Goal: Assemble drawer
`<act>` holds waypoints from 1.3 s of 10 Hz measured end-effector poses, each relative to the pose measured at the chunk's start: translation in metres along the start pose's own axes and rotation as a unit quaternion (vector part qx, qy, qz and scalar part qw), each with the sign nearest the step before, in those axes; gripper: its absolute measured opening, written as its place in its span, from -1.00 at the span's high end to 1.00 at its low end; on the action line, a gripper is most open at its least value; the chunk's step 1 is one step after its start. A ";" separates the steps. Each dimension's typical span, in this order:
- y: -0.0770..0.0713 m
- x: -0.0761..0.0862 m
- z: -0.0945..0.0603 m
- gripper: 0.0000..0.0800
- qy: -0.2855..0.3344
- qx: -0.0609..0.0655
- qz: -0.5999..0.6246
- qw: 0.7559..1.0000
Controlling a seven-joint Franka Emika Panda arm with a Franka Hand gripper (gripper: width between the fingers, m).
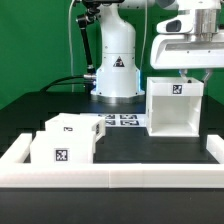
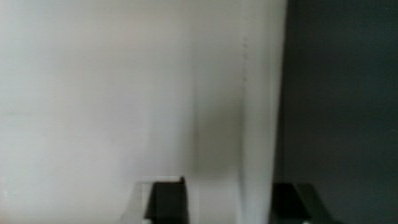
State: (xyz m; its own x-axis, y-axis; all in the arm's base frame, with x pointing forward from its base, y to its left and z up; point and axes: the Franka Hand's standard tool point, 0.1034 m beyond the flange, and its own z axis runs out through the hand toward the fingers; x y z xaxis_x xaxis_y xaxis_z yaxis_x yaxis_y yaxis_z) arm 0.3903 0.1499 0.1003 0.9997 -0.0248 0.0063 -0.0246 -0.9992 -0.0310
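The drawer's tall white housing [image 1: 172,110] stands on the black table at the exterior view's right, with a tag on its top. Two smaller white trays, one in front [image 1: 60,150] and one behind it [image 1: 82,128], lie close together at the front left. My gripper [image 1: 187,72] hangs just above the housing's top edge. In the wrist view the housing's white surface [image 2: 107,100] fills most of the frame. My gripper [image 2: 233,203] is open; its two dark fingertips straddle the bright edge of the housing wall with a gap showing on one side.
The marker board [image 1: 122,121] lies flat between the trays and the housing, in front of the robot base [image 1: 117,70]. A low white rail [image 1: 110,178] edges the table's front and both sides.
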 end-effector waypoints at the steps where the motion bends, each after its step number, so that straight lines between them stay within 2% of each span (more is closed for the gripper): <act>1: 0.000 0.000 0.000 0.81 0.000 0.000 -0.001 1.000; 2: 0.000 0.000 0.000 0.91 0.000 0.000 -0.001 1.000; 8: 0.001 0.002 0.000 0.91 0.000 0.000 -0.002 1.000; 10: 0.007 0.024 0.000 0.91 0.010 0.006 0.008 1.000; 13: 0.015 0.065 0.000 0.91 0.032 0.015 0.011 0.999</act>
State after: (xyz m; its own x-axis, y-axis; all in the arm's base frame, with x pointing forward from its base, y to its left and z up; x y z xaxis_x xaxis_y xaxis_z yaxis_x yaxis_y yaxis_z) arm 0.4552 0.1334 0.1002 0.9963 -0.0505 0.0700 -0.0462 -0.9970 -0.0615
